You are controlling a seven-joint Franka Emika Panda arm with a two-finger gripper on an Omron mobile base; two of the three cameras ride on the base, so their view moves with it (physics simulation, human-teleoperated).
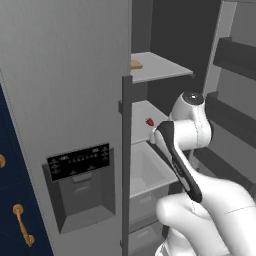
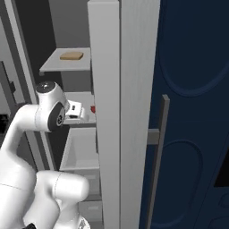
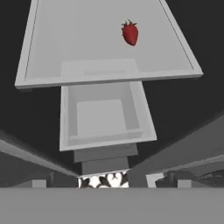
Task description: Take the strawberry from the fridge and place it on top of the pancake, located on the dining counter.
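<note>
The fridge (image 1: pixel 65 75) stands with its right door swung open. The strawberry (image 3: pixel 130 33), small and red with a dark top, lies on the middle grey shelf (image 3: pixel 78 48), towards its right side. It also shows in the base views as a red speck, the strawberry (image 1: pixel 149 121) (image 2: pixel 93 108). My gripper (image 2: pixel 80 114) is at the front edge of that shelf, a short way before the berry and slightly left of it, open and holding nothing. The pancake and the dining counter are out of view.
A flat tan item (image 1: pixel 136 64) lies on the upper shelf. Below the middle shelf is an open grey drawer (image 3: pixel 105 113). The closed left fridge door with its black dispenser panel (image 1: pixel 79 162) and the open door's bins (image 1: pixel 235 60) flank the opening. Navy cabinets (image 2: pixel 192 112) stand alongside.
</note>
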